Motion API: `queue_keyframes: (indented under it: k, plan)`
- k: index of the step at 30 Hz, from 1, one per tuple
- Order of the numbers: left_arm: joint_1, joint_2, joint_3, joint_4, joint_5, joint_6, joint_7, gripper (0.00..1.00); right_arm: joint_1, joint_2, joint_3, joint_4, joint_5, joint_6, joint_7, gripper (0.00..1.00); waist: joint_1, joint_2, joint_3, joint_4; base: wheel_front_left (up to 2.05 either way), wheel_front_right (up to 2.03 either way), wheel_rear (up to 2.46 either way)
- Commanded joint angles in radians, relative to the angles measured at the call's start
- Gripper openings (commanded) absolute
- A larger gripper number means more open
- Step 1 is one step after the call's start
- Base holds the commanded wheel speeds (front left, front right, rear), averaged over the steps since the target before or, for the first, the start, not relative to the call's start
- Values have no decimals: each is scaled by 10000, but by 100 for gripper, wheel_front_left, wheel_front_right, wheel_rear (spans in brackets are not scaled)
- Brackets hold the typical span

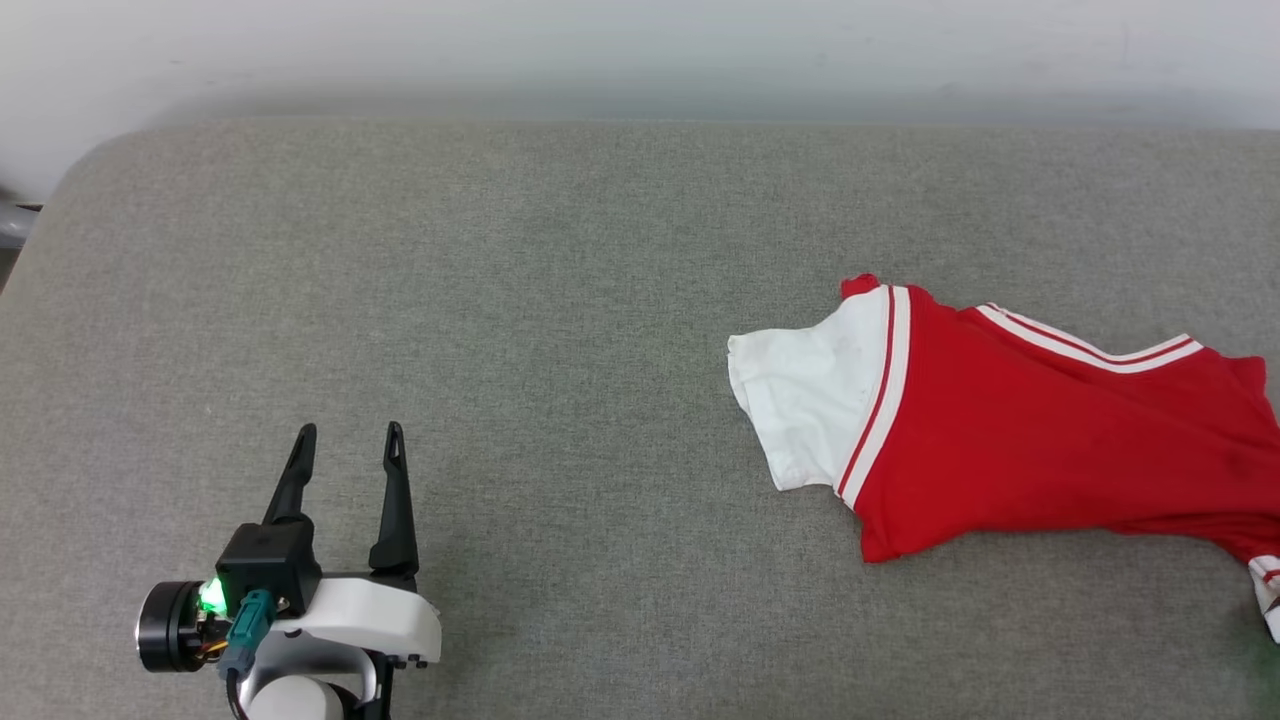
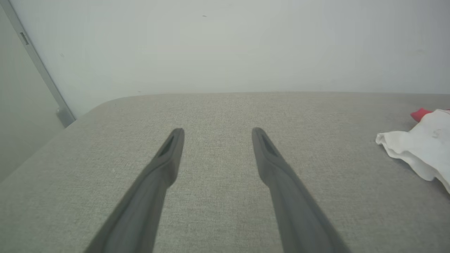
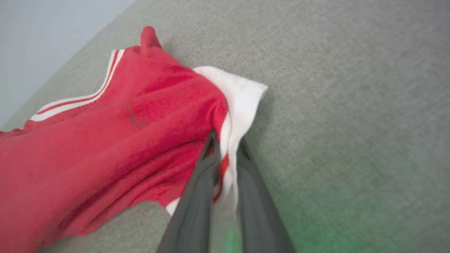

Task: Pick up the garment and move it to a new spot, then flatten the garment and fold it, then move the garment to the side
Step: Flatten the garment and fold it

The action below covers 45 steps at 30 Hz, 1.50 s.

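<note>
Pick-and-move step, looks like: right gripper pinching the shirt at the frame's right, left gripper spread wide at lower left, so next probably needs a release of that pinch.

Splayed left end effector; right end effector pinched tight.

One garment, one left claw, one right claw, one grey surface.

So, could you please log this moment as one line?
left gripper: open, empty | right gripper: shut on garment | garment: rumpled on grey surface
</note>
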State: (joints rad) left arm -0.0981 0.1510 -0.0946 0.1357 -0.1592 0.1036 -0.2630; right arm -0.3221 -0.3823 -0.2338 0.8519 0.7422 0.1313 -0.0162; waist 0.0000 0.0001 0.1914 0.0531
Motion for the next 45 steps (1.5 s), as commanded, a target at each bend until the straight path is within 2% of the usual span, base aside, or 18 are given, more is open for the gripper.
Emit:
queue_keyframes:
  k: [1, 2, 3, 4, 10, 18, 20, 25, 29, 33, 39, 45]
  plan:
    - [88, -38, 41, 42, 97, -54, -25, 100, -199, -7, 75, 229, -220, -11, 5, 0, 0, -1, -26, -13, 0, 0, 0]
    - [94, -58, 74, 66, 106, -76, -25, 100, -240, 15, 92, 332, -301, -11, -108, 28, 0, -1, -55, -27, 0, 0, 0]
    - [110, -75, 104, 87, 142, -108, -25, 100, -275, 33, 115, 364, -408, -11, -253, 92, 0, -1, -93, -46, 0, 0, 0]
    - [124, -90, 125, 106, 169, -136, -25, 100, -307, 6, 151, 347, -552, -11, -458, 100, 0, -1, -137, -60, 0, 0, 0]
    - [229, -136, 248, 201, 288, -239, -25, 100, 129, -200, 384, -117, -1534, -11, -1661, 100, 0, -1, -548, -180, 0, 0, 0]
    - [283, -74, 355, 136, 402, -406, -25, 100, 839, -86, -500, -1792, -3343, -9, -2431, 100, 0, -1, -883, -486, 0, 0, 0]
    - [151, -12, 374, 142, 417, -498, -25, 100, 1046, 228, -861, -2800, -4132, -9, -2473, 100, 0, -1, -939, -587, 0, 0, 0]
    - [-302, 175, 348, 179, 492, -773, -25, 100, 1637, 1549, -1391, -5963, -5722, -9, -2484, 100, 0, -1, -996, -750, 0, 0, 0]
    - [-945, 368, 212, 326, 483, -1136, -25, 100, 2167, 2531, -1028, -7882, -6555, -9, -2486, 100, 0, -1, -973, -816, 0, 0, 0]
    - [-1836, 568, 5, 605, 374, -1605, 87, 100, 2635, 3015, -441, -8979, -6844, -11, -2486, 100, 0, -1, -887, -847, 0, 0, 0]
    - [-3613, 846, -635, 1065, -41, -2166, 1009, 100, 3188, 3261, 571, -9637, -7028, -11, -2489, 100, 0, -1, -603, -994, 0, 0, 0]
    - [-5426, 1185, -1902, 1516, -869, -2321, 2576, 100, 3263, 3319, 1060, -9523, -7019, -11, -2490, 100, 0, -1, -176, -1276, 0, 0, 0]
